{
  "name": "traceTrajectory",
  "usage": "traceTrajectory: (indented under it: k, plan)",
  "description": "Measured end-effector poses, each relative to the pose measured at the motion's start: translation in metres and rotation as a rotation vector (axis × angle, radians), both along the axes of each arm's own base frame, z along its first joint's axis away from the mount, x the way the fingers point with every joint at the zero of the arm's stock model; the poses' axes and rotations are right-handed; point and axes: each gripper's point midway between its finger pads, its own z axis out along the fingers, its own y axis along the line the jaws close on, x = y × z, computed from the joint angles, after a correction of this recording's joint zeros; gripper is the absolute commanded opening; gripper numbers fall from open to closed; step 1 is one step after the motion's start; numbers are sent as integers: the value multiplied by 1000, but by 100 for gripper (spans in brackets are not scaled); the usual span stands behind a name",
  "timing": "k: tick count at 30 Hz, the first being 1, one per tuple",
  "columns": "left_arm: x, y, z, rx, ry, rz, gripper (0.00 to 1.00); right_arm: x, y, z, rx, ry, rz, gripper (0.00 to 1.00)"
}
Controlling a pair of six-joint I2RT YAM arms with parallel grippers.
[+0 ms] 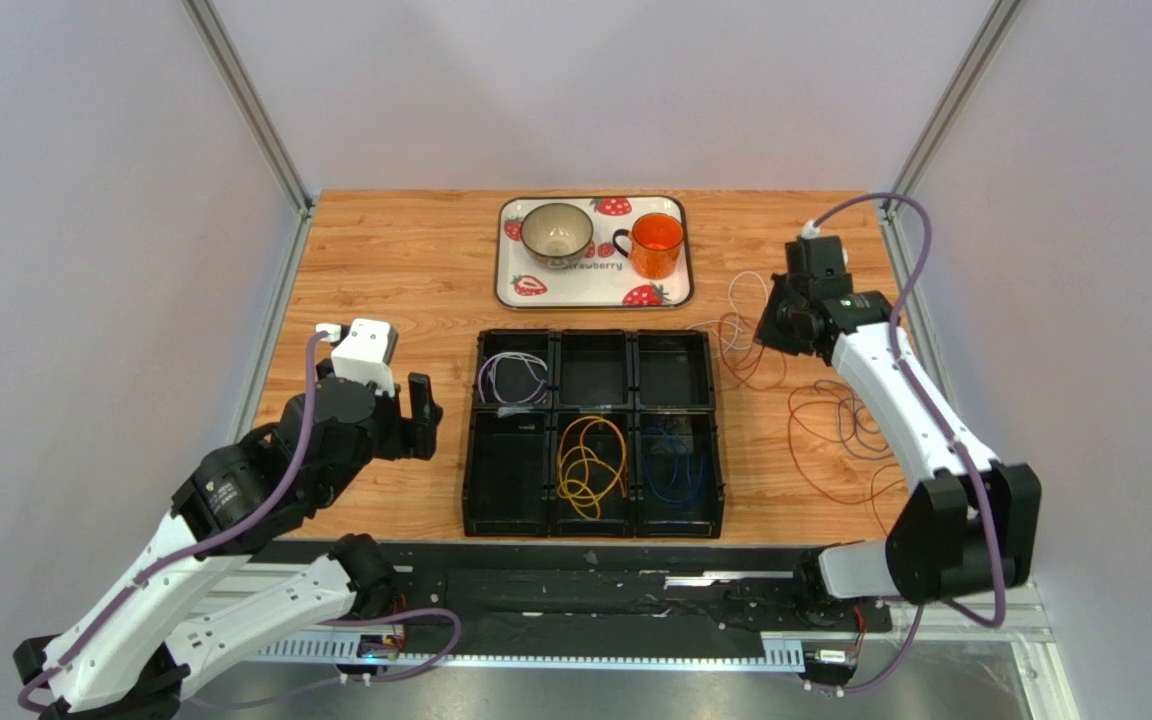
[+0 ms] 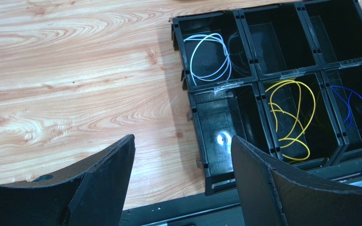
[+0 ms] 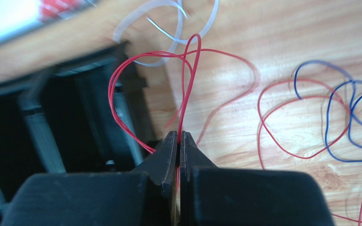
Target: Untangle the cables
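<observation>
My right gripper is shut on a thin red cable, whose loops rise from the fingertips beside the black compartment tray. More red, blue and white cables lie tangled on the wood. From above, the right gripper sits right of the tray, with red loops nearby. Inside the tray lie a white-grey cable, a yellow one and a blue one. My left gripper stands open and empty, left of the tray.
A strawberry-print serving tray at the back holds a bowl and an orange cup. Grey walls close in both sides of the wooden table. A black rail runs along the near edge.
</observation>
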Motion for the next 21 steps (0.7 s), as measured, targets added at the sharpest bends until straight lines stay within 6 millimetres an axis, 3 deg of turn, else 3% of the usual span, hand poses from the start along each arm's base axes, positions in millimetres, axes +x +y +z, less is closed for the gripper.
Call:
traceTrajectory:
  k: [1, 5, 10, 15, 21]
  plan:
    - [0, 0, 0, 0, 0, 0, 82, 2, 1, 21, 14, -59, 3, 0]
    - [0, 1, 0, 0, 0, 4, 82, -1, 10, 71, 63, -194, 34, 0]
    - [0, 1, 0, 0, 0, 4, 82, -10, 38, 121, 164, -328, 143, 0]
    - [0, 1, 0, 0, 0, 4, 82, -14, 74, 142, 271, -372, 274, 0]
    - [0, 1, 0, 0, 0, 4, 82, -17, 111, 148, 382, -369, 394, 0]
